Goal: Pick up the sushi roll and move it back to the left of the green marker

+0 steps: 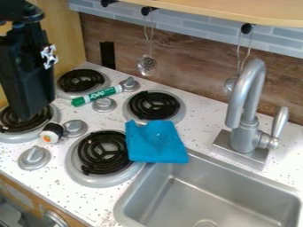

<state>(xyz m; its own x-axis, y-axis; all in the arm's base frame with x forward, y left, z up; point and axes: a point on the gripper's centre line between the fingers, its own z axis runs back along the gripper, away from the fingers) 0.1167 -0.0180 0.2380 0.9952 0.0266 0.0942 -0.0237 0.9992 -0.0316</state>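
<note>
The black gripper (26,75) hangs at the upper left, over the left burners, and nothing can be seen held in it. Just right of and below its lower end, a sushi roll toy (51,133) with a black wrap and an orange centre lies beside a stove knob. A green marker (97,95) rests between two knobs near the back burners. The blue cloth (156,142) is spread on the counter between the front burner and the sink, its left edge over the burner's rim.
Four black coil burners (105,152) and several grey knobs (34,157) occupy the left. The metal sink (195,195) is at the lower right, with a tall faucet (246,102) behind it. Utensils (146,64) hang along the back wall.
</note>
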